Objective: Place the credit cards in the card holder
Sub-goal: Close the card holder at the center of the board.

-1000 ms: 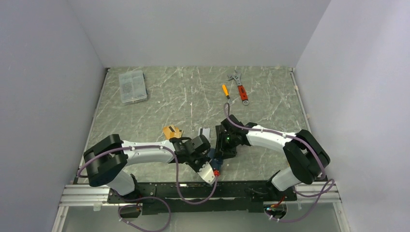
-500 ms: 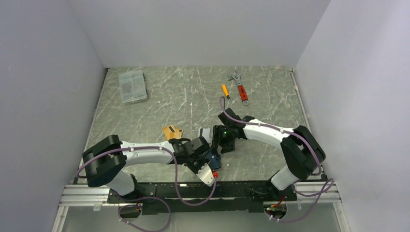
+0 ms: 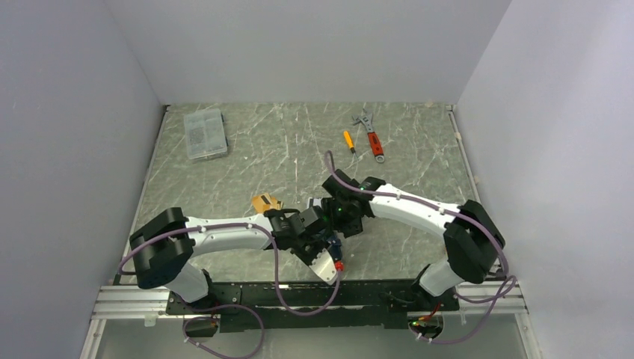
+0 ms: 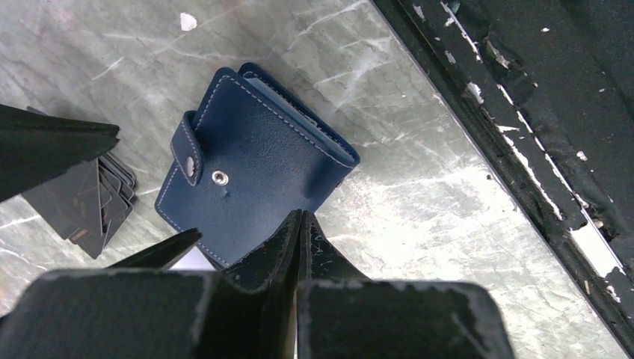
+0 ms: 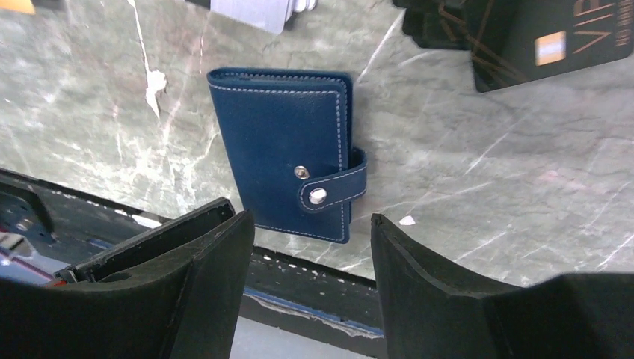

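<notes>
**Top view.** A grey-green marbled table [image 3: 299, 149] stands between pale walls. The left arm [image 3: 224, 233] and the right arm [image 3: 407, 208] bend inward, and their wrists meet at the middle, close to the table's near edge. A few orange-tan credit cards [image 3: 265, 203] lie just left of where the wrists meet. A clear plastic box [image 3: 204, 133] sits at the far left. At the far right of centre, an orange-handled screwdriver [image 3: 348, 140] lies near a red-handled adjustable wrench [image 3: 371, 136], the two not touching.

**Left wrist view.** The navy blue card holder [image 4: 254, 161] lies flat and closed on the table, its strap folded over but unsnapped, near the black rail [image 4: 523, 112] along the table's edge. The left claw [image 4: 299, 221] has its fingers pressed together with nothing between them. Its tip is over the holder's nearest edge, but whether it touches cannot be told. Fanned black cards [image 4: 93, 202] lie just beside the holder's strap side.

**Right wrist view.** The same holder lies closed, with its strap to the right. The right claw [image 5: 306, 221] stands wide and holds nothing, with one finger on each side of the holder's near end. A white-grey card [image 5: 254, 11] lies just past the holder's far edge. Black cards with gold "VIP" lettering lie at the upper right.
</notes>
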Action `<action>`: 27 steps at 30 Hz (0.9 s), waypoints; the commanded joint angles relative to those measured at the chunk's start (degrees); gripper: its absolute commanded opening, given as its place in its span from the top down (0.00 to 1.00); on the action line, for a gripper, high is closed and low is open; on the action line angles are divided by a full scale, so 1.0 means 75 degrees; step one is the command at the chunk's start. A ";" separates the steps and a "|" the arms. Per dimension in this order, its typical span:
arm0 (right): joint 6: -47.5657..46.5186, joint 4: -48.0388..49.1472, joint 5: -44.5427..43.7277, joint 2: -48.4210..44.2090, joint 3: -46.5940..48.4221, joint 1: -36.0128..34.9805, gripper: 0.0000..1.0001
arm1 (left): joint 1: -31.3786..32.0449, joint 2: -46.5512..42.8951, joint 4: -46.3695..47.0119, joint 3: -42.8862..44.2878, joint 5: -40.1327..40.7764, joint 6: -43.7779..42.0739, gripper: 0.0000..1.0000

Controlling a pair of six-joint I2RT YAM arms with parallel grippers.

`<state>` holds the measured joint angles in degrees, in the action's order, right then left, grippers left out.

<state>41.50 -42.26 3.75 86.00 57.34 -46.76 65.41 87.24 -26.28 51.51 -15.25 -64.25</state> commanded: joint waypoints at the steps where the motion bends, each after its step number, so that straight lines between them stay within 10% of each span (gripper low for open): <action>1: -0.0085 -0.0479 -0.0400 0.0407 0.0503 -0.0290 0.40 | 0.0097 0.0180 -0.0056 0.0049 -0.0309 -0.0059 0.94; 14: -0.0177 -0.0596 -0.0365 0.0865 0.0580 -0.0351 0.62 | 0.0175 0.0356 -0.0078 0.0058 -0.0199 -0.0125 0.93; 27: -0.0152 -0.0682 -0.0462 0.1061 0.0799 -0.0633 0.59 | 0.0174 0.0321 -0.0116 -0.0003 -0.0124 -0.0127 0.94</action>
<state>40.27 -46.02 1.67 94.19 61.78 -51.42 66.37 89.91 -26.44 51.44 -15.27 -64.42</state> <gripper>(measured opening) 0.434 0.066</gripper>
